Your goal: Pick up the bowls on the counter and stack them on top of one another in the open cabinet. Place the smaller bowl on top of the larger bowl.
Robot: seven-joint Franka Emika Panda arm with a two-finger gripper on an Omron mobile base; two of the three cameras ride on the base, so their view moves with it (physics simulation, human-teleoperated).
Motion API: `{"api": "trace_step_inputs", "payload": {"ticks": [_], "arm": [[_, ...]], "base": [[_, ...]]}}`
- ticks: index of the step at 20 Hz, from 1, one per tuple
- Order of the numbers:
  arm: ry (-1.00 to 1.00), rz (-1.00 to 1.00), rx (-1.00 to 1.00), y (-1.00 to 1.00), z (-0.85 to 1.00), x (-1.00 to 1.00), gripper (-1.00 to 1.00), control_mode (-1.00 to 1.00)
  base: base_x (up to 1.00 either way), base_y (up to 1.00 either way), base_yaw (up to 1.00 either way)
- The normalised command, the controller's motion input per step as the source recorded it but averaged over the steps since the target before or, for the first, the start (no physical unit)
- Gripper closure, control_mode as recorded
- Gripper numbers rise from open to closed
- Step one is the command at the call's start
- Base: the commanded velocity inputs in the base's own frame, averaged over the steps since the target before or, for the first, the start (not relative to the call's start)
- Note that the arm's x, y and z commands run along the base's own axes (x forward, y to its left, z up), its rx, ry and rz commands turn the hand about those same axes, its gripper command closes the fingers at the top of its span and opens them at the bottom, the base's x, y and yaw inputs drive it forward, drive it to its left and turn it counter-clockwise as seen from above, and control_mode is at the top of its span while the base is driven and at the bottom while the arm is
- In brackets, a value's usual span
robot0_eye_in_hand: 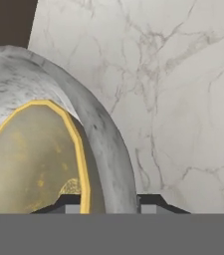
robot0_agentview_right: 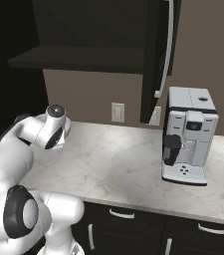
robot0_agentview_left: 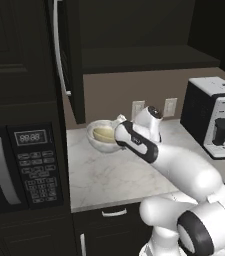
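The smaller bowl (robot0_agentview_left: 104, 133) sits nested inside the larger bowl (robot0_agentview_left: 95, 142) on the counter (robot0_agentview_left: 109, 175), below the open cabinet (robot0_agentview_left: 144, 57). The pincer (robot0_eye_in_hand: 102, 201) straddles the larger bowl's rim, one fingertip inside and one outside; whether it is clamped cannot be told. For a sound lift, seat the fingers deep on the rim, keep the stack level, and clear the shelf edge before moving inward.

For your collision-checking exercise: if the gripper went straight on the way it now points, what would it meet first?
Probably the rim of the wide whitish-grey speckled bowl, which lies between the gripper's fingers, the small yellow-tan bowl nested inside it. Depth is unclear; beyond lies white marble counter.
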Motion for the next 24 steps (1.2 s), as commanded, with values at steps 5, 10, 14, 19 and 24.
{"api": "trace_step_inputs", "payload": {"ticks": [5, 10, 14, 19, 24], "arm": [[0.0, 0.0, 0.0, -0.28, 0.68, -0.3, 1.0, -1.0], [0.0, 0.0, 0.0, -0.31, 0.67, -0.45, 1.0, -1.0], [-0.04, 0.0, 0.0, -0.3, 0.68, -0.54, 1.0, -1.0], [-0.06, 0.0, 0.0, -0.27, 0.67, -0.58, 1.0, -1.0], [-0.04, 0.0, 0.0, -0.26, 0.59, -0.53, 1.0, -1.0]], "base": [[0.0, 0.0, 0.0], [0.0, 0.0, 0.0], [0.0, 0.0, 0.0], [0.0, 0.0, 0.0], [0.0, 0.0, 0.0]]}}
